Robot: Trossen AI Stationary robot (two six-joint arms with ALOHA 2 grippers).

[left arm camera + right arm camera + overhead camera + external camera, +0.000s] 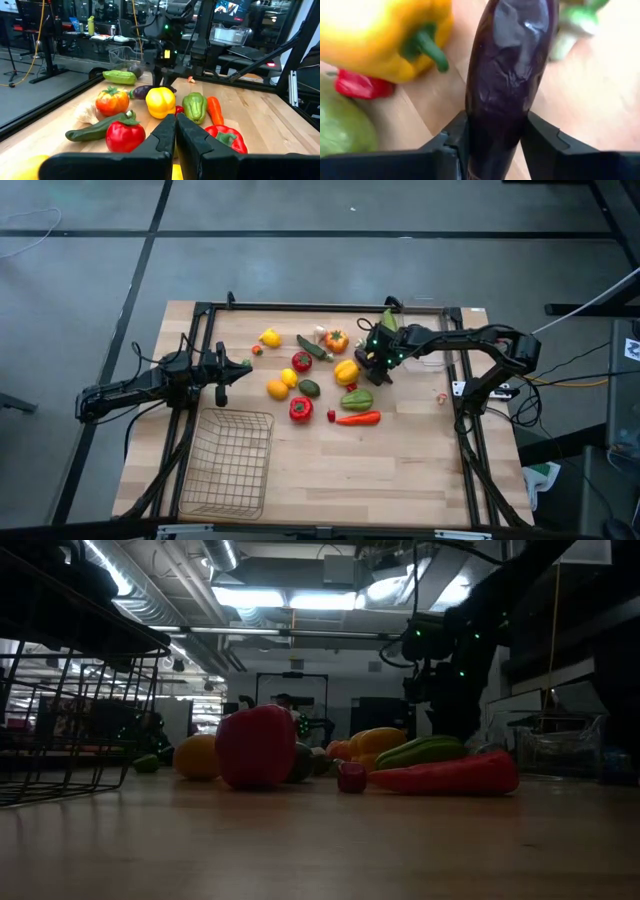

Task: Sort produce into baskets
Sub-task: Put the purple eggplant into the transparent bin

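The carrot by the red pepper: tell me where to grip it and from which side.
Grip the carrot across its thicker middle, coming straight down from above. It lies flat with its long axis left to right in the high view, so the fingers should close across its width. A small red piece sits at its left end, so stay clear of that end.

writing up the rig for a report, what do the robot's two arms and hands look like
Both arms are dark, slender and jointed. The right arm shows small green lights near its wrist, with cables trailing off the table behind it. The left hand has two matte black, blocky, angular fingers. The right hand has the same black wedge-shaped fingers.
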